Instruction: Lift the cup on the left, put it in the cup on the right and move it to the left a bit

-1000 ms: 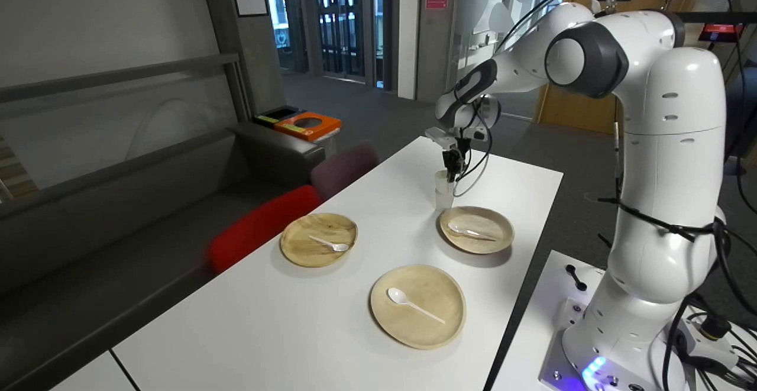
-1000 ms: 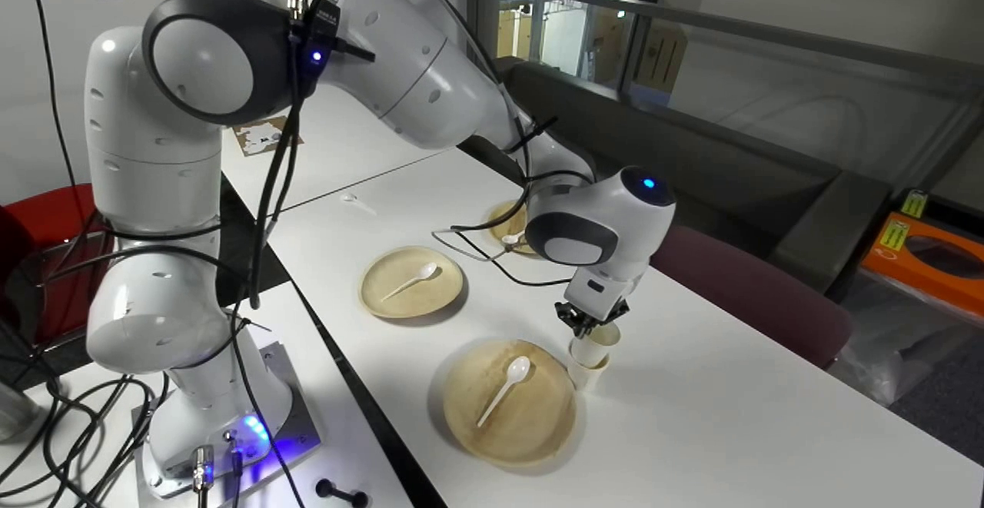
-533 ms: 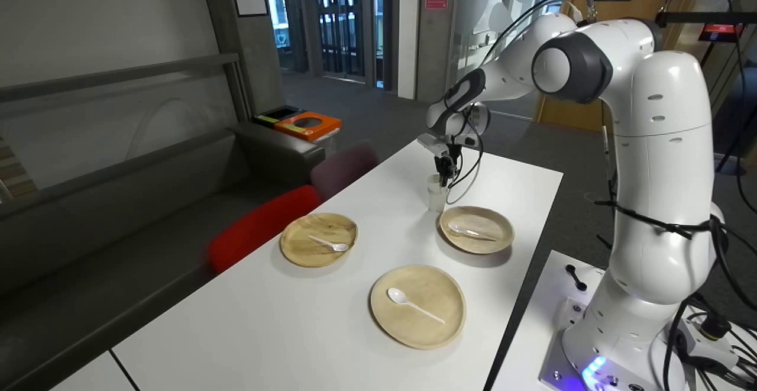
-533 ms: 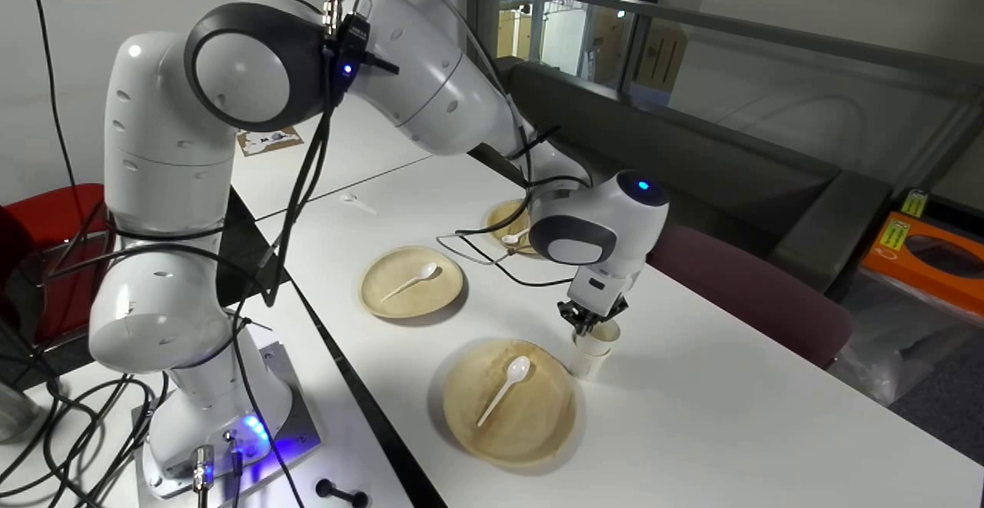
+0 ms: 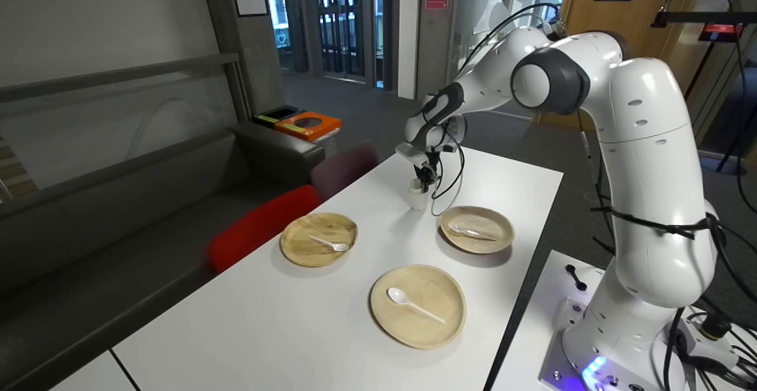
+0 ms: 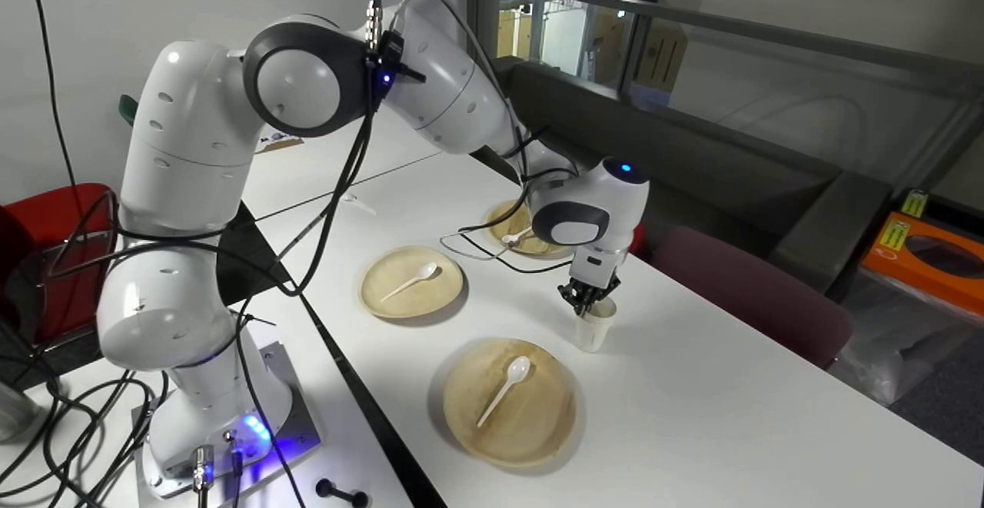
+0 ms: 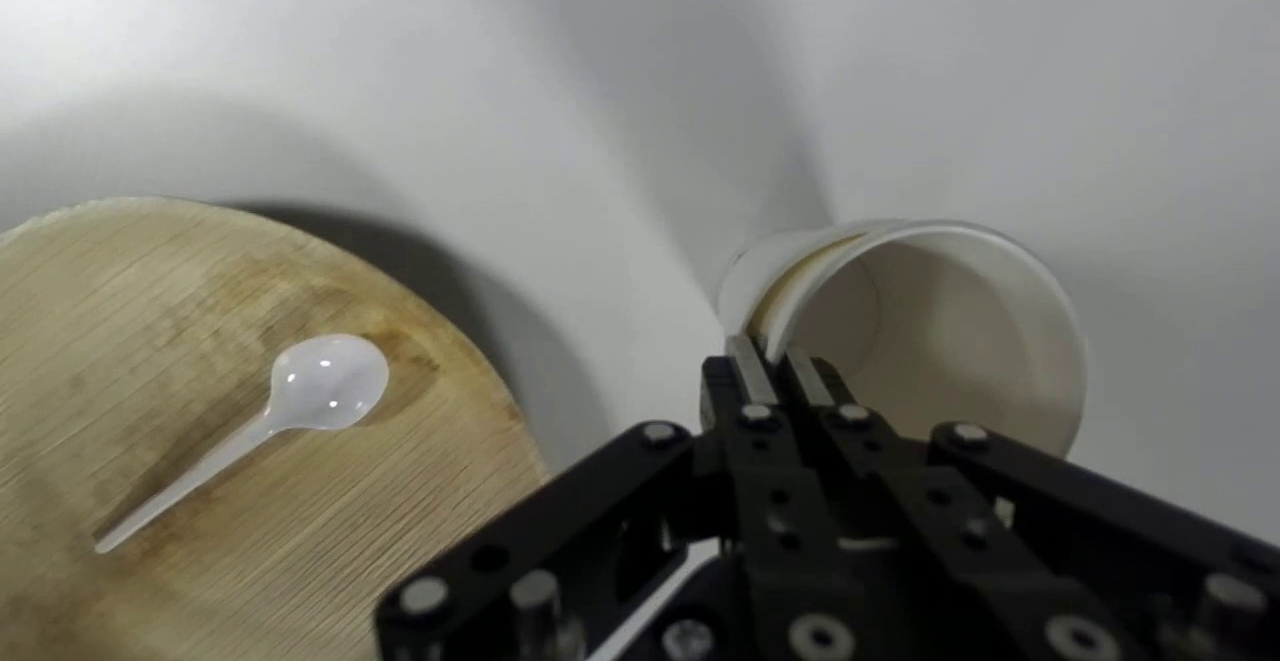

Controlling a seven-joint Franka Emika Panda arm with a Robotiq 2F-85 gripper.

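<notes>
Two white cups stand nested. The inner cup [image 7: 960, 331] sits inside the outer cup [image 7: 742, 283], whose wall shows at its left side in the wrist view. The nested cups appear in both exterior views [image 5: 418, 200] [image 6: 592, 333], upright or nearly so, with their base at or close to the table. My gripper [image 7: 768, 346] is shut on the inner cup's rim, one finger inside it and one outside. Whether the outer cup's rim is also pinched is hidden by the fingers. The gripper also shows in the exterior views [image 5: 424, 186] [image 6: 587, 307].
A wooden plate [image 7: 420, 541] with a white spoon [image 7: 328, 381] lies close beside the cups. Two more plates with spoons, one near the robot base [image 5: 417, 338] and one by the red chair [image 5: 301, 255], lie on the white table [image 5: 266, 320]. Cables [image 6: 500, 260] hang from the wrist.
The inner cup has gone deeper into the outer cup. Then the gripper and both cups have moved left in an exterior view, away from the nearby plate.
</notes>
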